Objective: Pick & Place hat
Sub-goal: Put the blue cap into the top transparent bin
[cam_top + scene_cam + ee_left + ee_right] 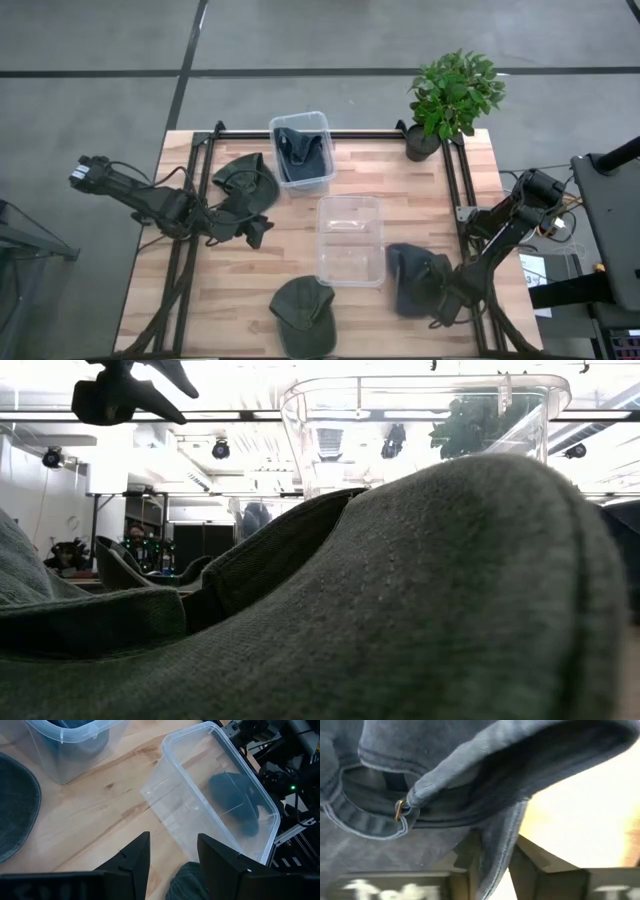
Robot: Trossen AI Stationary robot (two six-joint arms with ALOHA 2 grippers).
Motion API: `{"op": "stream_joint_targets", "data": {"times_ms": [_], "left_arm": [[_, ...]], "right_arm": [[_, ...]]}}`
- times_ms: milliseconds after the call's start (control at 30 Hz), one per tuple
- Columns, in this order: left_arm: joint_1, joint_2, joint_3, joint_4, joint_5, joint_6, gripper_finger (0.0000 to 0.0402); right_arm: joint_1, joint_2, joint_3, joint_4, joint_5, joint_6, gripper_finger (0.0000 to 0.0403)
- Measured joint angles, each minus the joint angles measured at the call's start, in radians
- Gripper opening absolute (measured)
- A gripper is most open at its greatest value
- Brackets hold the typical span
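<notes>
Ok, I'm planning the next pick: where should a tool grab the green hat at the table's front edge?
Take the green hat by its brim edge, coming straight down from above. It lies flat and up against the empty bin, so the thin brim fits between fingers better than the rounded crown.

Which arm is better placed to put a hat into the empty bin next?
Right. Its claw already pinches the dark hat beside the empty bin; the left claw hangs open, holding nothing.
</notes>
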State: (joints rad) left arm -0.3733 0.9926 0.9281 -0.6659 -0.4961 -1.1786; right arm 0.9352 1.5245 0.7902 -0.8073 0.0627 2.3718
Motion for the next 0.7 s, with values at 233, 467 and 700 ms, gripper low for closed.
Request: {"op": "stream_joint_targets", "data": {"times_ms": [233, 467, 700], "left_arm": [[0.000, 0.000, 0.000, 0.000, 0.000, 0.000, 0.0156], [0.000, 0.000, 0.001, 0.000, 0.000, -0.002, 0.0156], [-0.001, 0.000, 0.001, 0.000, 0.000, -0.001, 0.0156]], "right_arm": [[0.000, -0.018, 0.002, -0.053, 0.004, -0.008, 0.0021], [-0.003, -0.093, 0.006, -0.173, -0.013, -0.012, 0.0011], [-0.004, -0.197, 0.121, -0.491, 0.003, -0.017, 0.0011]]}}
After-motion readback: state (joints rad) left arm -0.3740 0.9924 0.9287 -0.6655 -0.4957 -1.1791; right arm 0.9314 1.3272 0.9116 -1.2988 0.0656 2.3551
